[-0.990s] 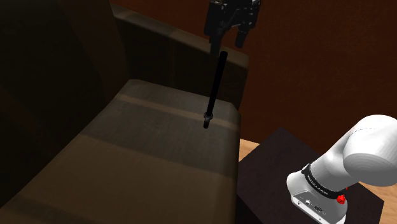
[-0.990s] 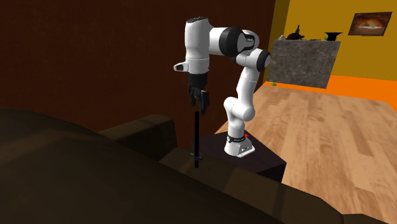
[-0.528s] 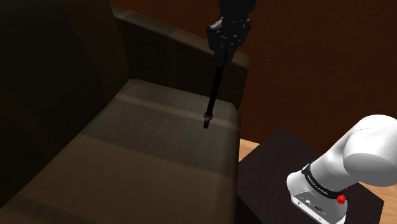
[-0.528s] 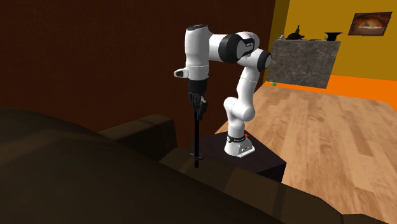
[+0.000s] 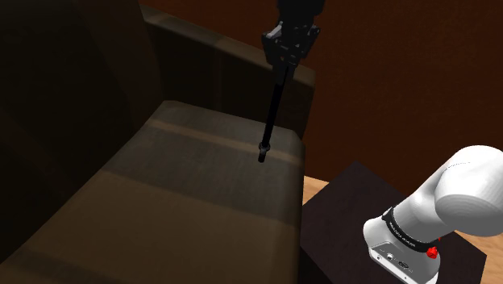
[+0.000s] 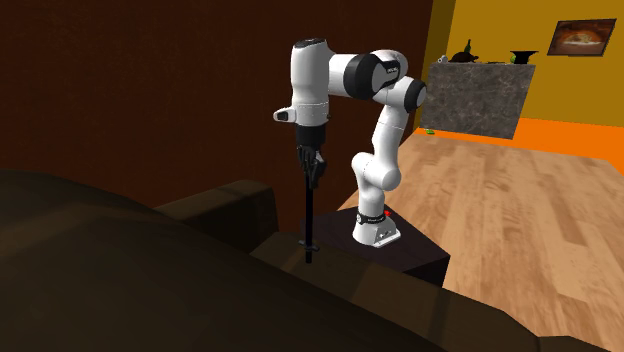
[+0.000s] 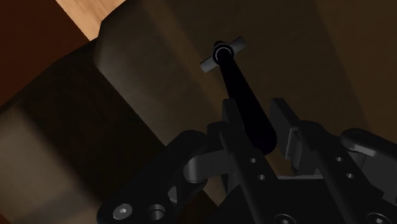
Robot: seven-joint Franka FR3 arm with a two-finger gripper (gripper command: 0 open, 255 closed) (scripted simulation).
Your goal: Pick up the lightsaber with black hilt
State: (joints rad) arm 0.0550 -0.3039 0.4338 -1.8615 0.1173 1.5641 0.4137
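Clasping the upright lightsaber (image 5: 272, 113) near its top, the gripper (image 5: 283, 71) should squeeze firmly and rise straight, so the lower end clears the sofa seat (image 5: 185, 181) without swinging.

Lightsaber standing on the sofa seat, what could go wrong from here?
1. The end effector clasps the lightsaber at its very top, so the long rod could swing or slip during the lift.
2. The sofa arm stands close by; a sideways move might knock the rod against it.

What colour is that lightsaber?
The lightsaber is all black; the shoulder view shows it best.
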